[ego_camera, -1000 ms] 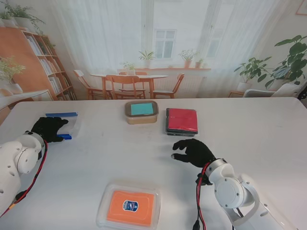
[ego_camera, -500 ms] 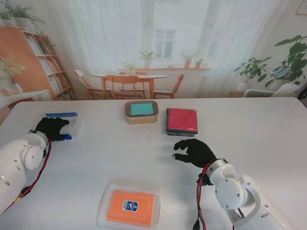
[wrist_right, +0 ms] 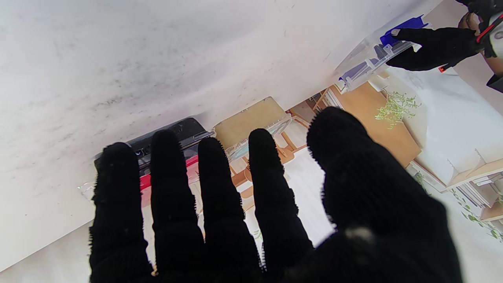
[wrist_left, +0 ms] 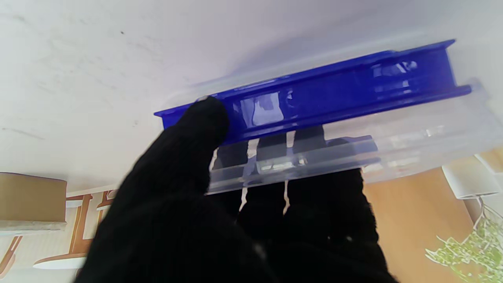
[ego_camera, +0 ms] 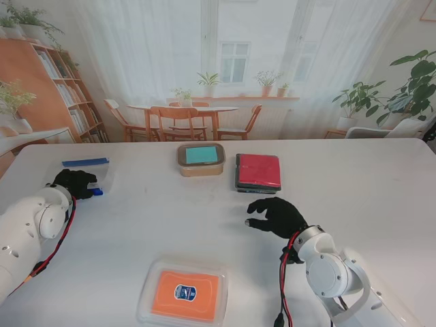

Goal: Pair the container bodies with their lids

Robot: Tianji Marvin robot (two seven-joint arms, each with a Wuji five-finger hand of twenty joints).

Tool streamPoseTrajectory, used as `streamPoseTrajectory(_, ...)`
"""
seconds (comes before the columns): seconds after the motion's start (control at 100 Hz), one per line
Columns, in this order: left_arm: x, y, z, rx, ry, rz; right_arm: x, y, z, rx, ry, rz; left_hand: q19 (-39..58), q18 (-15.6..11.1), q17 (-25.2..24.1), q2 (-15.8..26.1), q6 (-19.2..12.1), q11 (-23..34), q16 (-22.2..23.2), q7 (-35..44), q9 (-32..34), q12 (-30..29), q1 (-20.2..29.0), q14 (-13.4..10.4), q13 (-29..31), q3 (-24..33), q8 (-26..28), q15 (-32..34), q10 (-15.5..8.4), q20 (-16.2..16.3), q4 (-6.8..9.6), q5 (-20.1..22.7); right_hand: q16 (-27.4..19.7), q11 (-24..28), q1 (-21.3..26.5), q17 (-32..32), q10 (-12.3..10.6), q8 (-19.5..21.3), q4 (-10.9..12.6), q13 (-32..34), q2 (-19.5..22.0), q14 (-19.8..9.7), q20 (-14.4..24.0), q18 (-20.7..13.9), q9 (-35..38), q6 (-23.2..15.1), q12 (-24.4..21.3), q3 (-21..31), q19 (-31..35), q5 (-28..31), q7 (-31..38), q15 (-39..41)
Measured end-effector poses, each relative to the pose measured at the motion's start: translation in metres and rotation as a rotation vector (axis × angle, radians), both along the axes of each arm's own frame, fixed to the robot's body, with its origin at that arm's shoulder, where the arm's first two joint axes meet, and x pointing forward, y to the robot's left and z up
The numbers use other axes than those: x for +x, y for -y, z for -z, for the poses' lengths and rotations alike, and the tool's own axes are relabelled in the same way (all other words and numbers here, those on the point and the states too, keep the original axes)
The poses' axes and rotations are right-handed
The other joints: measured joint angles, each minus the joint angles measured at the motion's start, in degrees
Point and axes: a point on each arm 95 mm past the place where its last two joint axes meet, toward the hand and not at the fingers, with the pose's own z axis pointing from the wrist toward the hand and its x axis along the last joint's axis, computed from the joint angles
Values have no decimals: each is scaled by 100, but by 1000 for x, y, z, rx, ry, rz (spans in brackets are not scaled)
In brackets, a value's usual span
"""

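Note:
My left hand (ego_camera: pixel 73 182) is closing on a clear lid with blue clips (ego_camera: pixel 94 169) at the far left of the table. In the left wrist view the thumb presses on a blue clip (wrist_left: pixel 334 90), and the other fingers show through the clear lid (wrist_left: pixel 412 137) from behind. My right hand (ego_camera: pixel 276 214) hovers open, fingers spread, just nearer to me than the red-lidded dark container (ego_camera: pixel 258 172). A tan container with a teal lid (ego_camera: pixel 201 158) stands to its left. The right wrist view shows the right hand (wrist_right: pixel 235 216), the red-lidded container (wrist_right: pixel 184 127) and the tan container (wrist_right: pixel 247 118).
A clear container with orange contents and a blue label (ego_camera: pixel 182 294) lies close to me at the table's front, between the arms. The white table (ego_camera: pixel 354 184) runs wide to the right. Chairs, shelves and plants stand beyond its far edge.
My left hand has come down a little and closed further around the lid. The right hand has hardly moved.

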Motion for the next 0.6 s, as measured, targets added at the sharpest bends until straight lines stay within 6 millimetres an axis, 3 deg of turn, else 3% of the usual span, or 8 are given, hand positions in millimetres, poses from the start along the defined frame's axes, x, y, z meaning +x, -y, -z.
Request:
streamPoseTrajectory(0.1, 2, 1, 0, -4, -3, 1, 0, 0, 0, -1, 0, -1, 205, 134, 405, -52, -131, -40, 51, 301, 646, 419, 300, 35, 479, -138, 60, 185, 0, 110, -72, 352, 0, 0, 0, 0, 0, 0, 0, 0, 0, 0, 0, 0, 0, -1, 0, 0, 0, 0, 0, 0)
streamPoseTrajectory(0.29, 3, 2, 0, -35, 14, 17, 0, 0, 0, -3, -2, -4, 619, 518, 1045, -107, -290, -207, 118, 1104, 1572, 918, 606, 231, 1164, -617, 125, 480, 1, 233, -45, 764, 0, 0, 0, 0, 0, 0, 0, 0, 0, 0, 0, 0, 0, -2, 0, 0, 0, 0, 0, 0)
streamPoseTrajectory(0.42, 1, 4, -1, -86, 19, 54, 1, 0, -1, -1, -1, -5, 753, 776, 1447, -118, -307, -255, 208, 1262, 1871, 1185, 650, 362, 1505, -735, 125, 716, 2, 239, -83, 897, 0, 0, 0, 0, -1, 0, 0, 0, 0, 0, 0, 0, 0, -2, 0, 0, 0, 0, 0, 0)
streamPoseTrajectory(0.6, -7, 9, -2, -125, 0, 96, 3, -1, -2, 5, 0, -7, 762, 881, 1663, -184, -305, -259, 264, 1306, 1973, 1223, 650, 422, 1610, -738, 123, 778, 16, 239, -41, 960, 0, 0, 0, 0, -1, 0, 0, 0, 0, 0, 0, 0, 0, -2, 0, 0, 0, 0, 0, 0)
